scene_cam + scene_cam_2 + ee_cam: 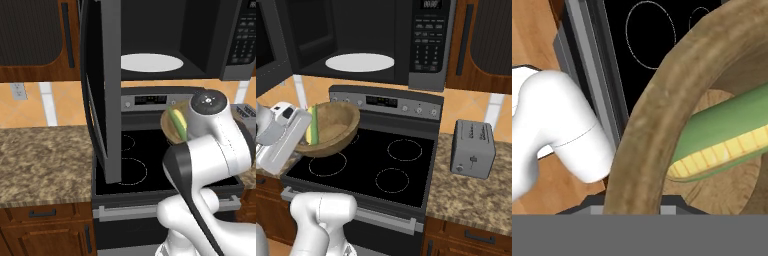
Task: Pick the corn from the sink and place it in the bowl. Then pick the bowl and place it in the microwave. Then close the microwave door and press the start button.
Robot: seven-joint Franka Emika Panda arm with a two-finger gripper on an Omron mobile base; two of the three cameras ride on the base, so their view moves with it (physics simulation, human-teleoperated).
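Observation:
My gripper [305,136] is shut on the near rim of the tan-brown bowl [332,126], holding it tilted in the air above the stove's front left. The corn [312,128], yellow with a green husk along its length, lies inside the bowl against the gripped rim. In the hand view the bowl [657,115] rim runs between my gripper [632,204] fingers, with the corn [727,137] just behind it. The bowl [169,126] and corn [179,123] hang below the microwave [165,35]. The microwave door [102,90] stands swung open to the left. The sink is out of view.
A black glass-top stove [371,165] lies under the bowl. A white turntable plate [359,62] sits in the microwave, with the button panel [428,35] at its right. A steel toaster [473,149] stands on the right granite counter [471,200]. Wooden cabinets [35,35] flank the microwave.

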